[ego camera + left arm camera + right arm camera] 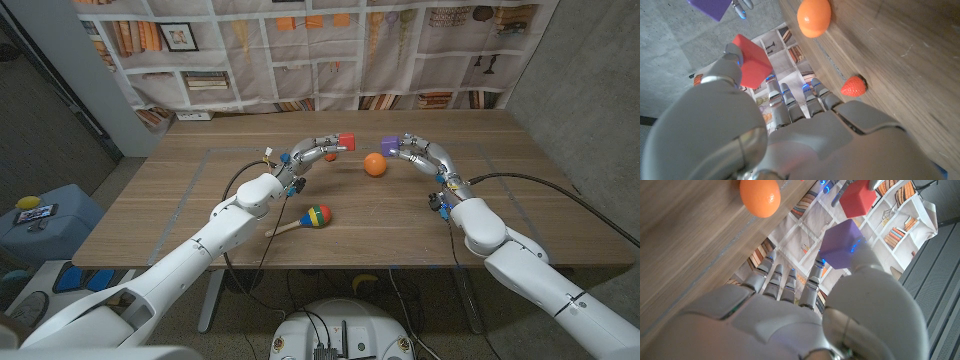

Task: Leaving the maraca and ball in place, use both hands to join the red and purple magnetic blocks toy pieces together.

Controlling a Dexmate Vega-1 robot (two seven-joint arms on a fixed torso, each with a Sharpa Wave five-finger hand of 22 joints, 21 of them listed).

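Note:
My left hand (322, 150) holds the red block (346, 141) up off the table, left of centre at the back. My right hand (413, 151) holds the purple block (388, 145) at about the same height. The two blocks face each other with a small gap between them. In the left wrist view the red block (752, 61) sits against my fingertips, and the purple block (713, 7) shows beyond it. From the right wrist, the purple block (842, 244) is pinched at my fingertips, with the red block (858, 198) just beyond.
An orange ball (375, 165) lies on the wooden table (200, 200) below the gap between the blocks. A striped maraca (308, 219) lies nearer the front. A small red strawberry (853, 86) sits on the table under my left hand.

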